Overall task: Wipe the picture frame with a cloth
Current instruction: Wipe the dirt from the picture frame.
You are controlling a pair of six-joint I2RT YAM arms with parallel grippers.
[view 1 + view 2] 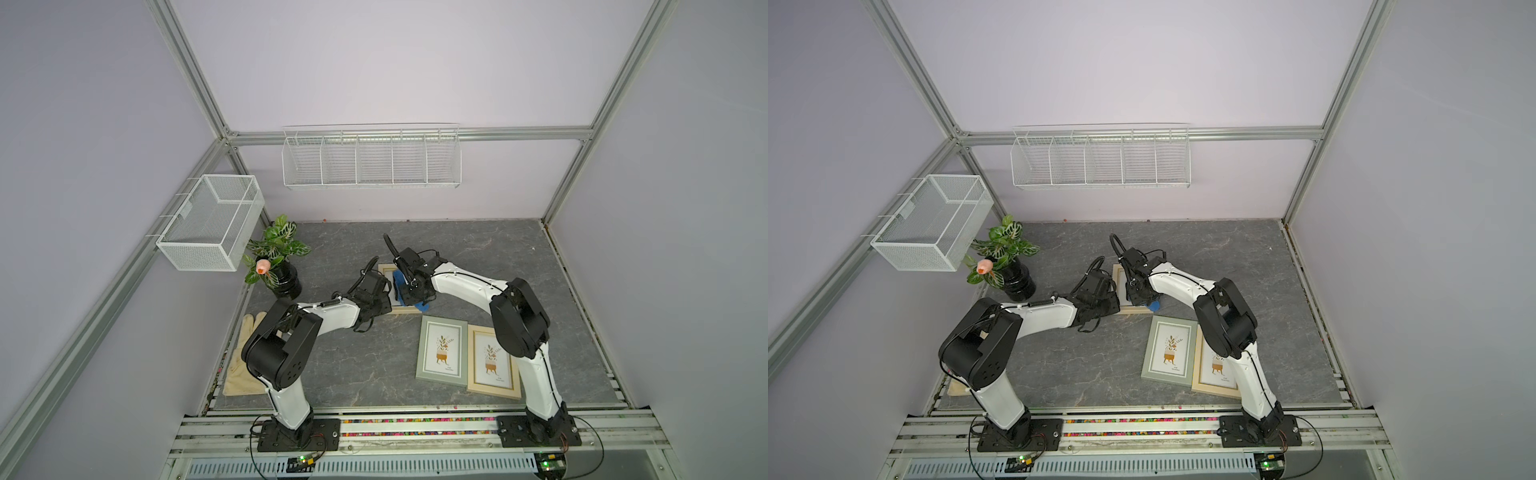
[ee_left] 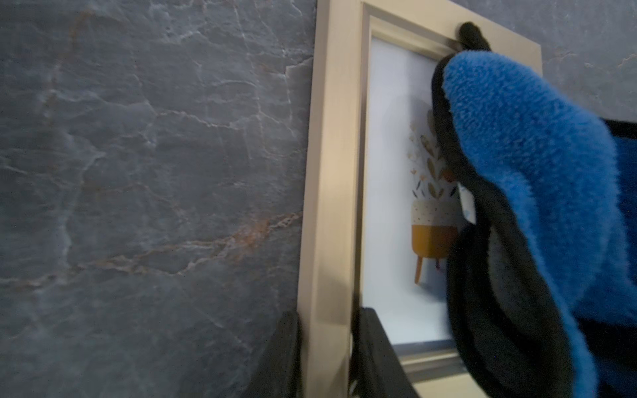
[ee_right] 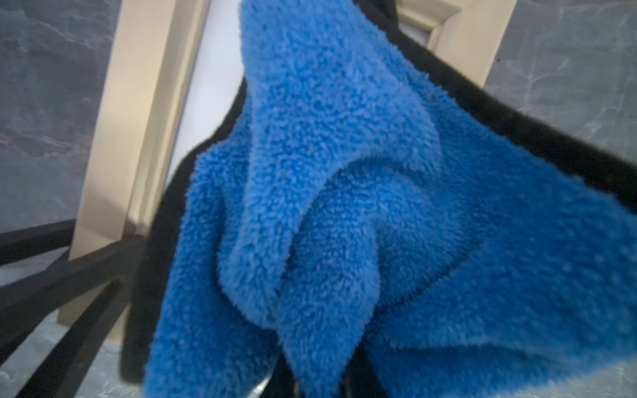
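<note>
The cloth (image 3: 344,172) is royal blue plush with a black edge. The frame (image 2: 331,172) is pale beige; its print (image 2: 431,220) is white with an ochre pot and brown leaves. The desk (image 2: 138,172) is dark grey, veined white and rust. In a top view, a second frame (image 1: 441,351) is grey-green, the glove (image 1: 235,374) cream, the plant (image 1: 278,243) green with pale veins.

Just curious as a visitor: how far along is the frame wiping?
Done: the right tool grips the cloth. In hand: the left tool pinches the edge of the beige frame while the cloth rests on it. Left: how much is wiped isn't visible; the grey frame and wooden frame lie aside.
</note>
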